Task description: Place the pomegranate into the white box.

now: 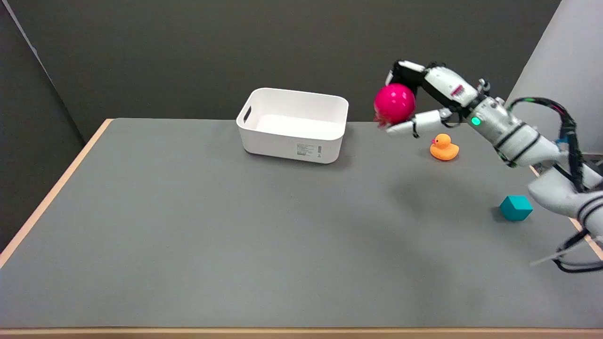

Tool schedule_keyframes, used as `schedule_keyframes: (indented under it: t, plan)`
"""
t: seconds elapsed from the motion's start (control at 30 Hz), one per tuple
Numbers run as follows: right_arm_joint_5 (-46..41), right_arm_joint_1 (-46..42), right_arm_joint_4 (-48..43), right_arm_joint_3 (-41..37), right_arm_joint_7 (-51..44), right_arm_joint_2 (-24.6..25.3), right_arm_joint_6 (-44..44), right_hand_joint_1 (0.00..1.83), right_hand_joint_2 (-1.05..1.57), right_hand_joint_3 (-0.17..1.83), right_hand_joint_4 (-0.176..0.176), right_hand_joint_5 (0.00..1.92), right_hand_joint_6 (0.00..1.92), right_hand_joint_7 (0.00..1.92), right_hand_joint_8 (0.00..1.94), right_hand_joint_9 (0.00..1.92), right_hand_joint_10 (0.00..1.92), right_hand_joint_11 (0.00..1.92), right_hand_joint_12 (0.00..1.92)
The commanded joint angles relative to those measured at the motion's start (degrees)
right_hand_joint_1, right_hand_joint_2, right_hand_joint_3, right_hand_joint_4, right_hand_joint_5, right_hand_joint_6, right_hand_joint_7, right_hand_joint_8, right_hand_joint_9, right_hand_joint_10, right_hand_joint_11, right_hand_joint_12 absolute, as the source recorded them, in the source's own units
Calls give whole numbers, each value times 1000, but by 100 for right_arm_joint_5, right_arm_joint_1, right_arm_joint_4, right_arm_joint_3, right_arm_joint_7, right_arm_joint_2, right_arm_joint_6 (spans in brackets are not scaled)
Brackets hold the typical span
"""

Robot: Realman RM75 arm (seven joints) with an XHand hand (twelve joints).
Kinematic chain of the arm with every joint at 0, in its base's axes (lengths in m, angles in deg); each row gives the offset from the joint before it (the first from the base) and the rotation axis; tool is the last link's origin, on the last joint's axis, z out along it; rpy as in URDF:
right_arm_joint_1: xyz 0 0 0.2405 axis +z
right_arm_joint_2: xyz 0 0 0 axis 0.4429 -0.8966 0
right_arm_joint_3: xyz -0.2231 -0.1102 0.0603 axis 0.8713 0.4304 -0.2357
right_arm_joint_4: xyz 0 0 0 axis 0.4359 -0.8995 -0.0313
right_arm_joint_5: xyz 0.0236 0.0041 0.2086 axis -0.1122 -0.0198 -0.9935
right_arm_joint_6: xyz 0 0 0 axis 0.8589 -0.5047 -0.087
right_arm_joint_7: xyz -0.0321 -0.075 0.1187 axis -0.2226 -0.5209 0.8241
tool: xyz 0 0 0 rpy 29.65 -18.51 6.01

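One pomegranate [395, 102], one white box [293, 125].

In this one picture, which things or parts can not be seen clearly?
- Head view: the near inside wall of the white box is hidden by its own front wall.
- The label on the box is too small to read.
- The far side of the pomegranate is covered by the right hand.
- The right arm is cut off by the picture's right edge.
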Motion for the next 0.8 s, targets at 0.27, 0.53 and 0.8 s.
schedule_keyframes:
  t: [0.27, 0.53, 0.8]
  plan:
    - [1295, 2611, 1204, 1666, -886, 1573, 1768, 1157, 1073, 383, -43, 641, 1474, 840, 1431, 846, 1633, 593, 1664]
    - [1632, 3099, 1922, 1873, -1347, 2100, 2225, 1183, 1123, 314, -176, 675, 1484, 720, 1494, 835, 1671, 537, 1662]
    - [1647, 3450, 2187, 1975, -1533, 2486, 2651, 1176, 1142, 298, -176, 656, 1506, 701, 1520, 817, 1691, 501, 1675]
